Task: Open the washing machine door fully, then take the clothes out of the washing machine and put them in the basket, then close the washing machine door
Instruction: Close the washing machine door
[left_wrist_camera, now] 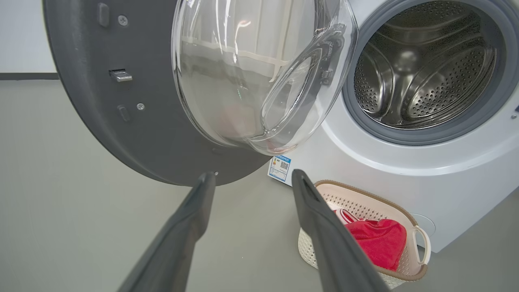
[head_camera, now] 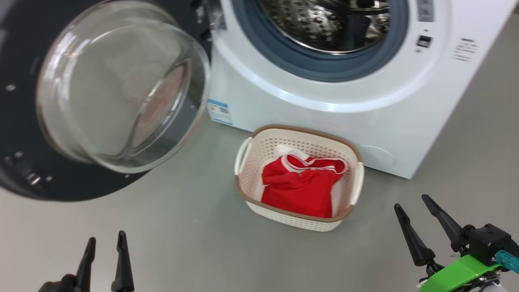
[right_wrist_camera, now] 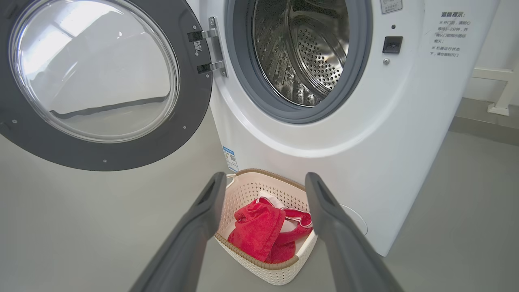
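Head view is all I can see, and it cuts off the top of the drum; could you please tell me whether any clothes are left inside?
Observer: In the right wrist view, the part of the drum that shows is bare perforated steel, with no red fabric visible.
Operator: How far open is the door?
Observer: The washing machine door stands swung wide on its hinges, with its glass facing that camera.
Operator: Is there anything beyond the machine on its other side?
Observer: A white frame stands on the floor by the wall there.
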